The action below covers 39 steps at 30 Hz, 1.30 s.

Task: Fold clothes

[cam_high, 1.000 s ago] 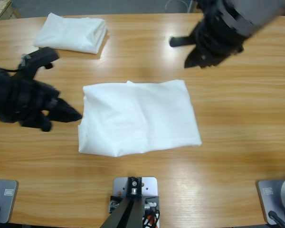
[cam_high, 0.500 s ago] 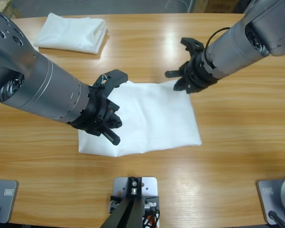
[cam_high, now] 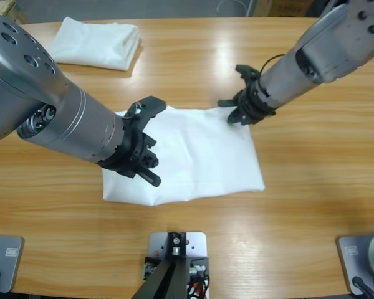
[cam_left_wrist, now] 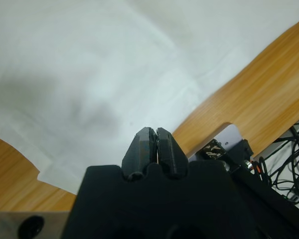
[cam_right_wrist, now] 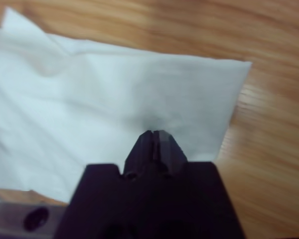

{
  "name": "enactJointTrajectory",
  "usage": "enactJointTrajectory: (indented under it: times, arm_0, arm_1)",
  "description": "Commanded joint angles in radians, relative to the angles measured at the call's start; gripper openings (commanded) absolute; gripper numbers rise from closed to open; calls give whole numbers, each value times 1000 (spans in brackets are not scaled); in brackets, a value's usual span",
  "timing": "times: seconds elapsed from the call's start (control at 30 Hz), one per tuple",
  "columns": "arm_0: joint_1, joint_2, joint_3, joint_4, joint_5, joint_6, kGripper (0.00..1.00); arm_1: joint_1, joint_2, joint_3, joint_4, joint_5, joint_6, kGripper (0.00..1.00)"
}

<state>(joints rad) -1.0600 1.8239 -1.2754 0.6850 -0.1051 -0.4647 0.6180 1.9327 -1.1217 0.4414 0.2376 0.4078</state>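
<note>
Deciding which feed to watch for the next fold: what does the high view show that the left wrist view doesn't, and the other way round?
Only the high view shows the folded T-shirt at the table's far corner, and the right gripper at the far corner of the spread T-shirt. Only the left wrist view shows the left gripper's jaws closed, plus cables beyond the table edge. Both show the spread T-shirt under the left gripper.

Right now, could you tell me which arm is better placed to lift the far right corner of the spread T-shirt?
Right. The right gripper sits at that corner of the T-shirt; the left gripper is over its near left part.
</note>
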Motion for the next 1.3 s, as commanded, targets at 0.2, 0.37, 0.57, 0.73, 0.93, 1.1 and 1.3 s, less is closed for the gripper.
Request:
enactJointTrajectory:
  times: [0.2, 0.37, 0.57, 0.73, 0.93, 1.1, 1.3]
  arm_0:
    - [-9, 171, -62, -14, 12, -13, 310]
    - [3, 230, -234, -13, 27, -6, 310]
    - [5, 325, -270, -5, -11, -5, 294]
    - [3, 379, -220, -10, 19, -3, 0]
    - [1, 317, -84, -14, 51, 18, 0]
    - [-30, 207, 46, -22, 66, 4, 0]
    - [-31, 61, 212, -16, 87, -61, 0]
  arm_1:
    - [-15, 62, 39, -12, 18, -15, 0]
    - [-15, 72, 52, -9, 19, -15, 0]
    - [-15, 62, 54, -5, 20, -15, 0]
    - [-15, 54, 57, 5, 20, -20, 0]
    - [-17, 72, 66, 3, 20, -35, 0]
    - [-31, 80, 71, 3, 22, -38, 0]
    - [-35, 126, 76, -2, 25, -47, 0]
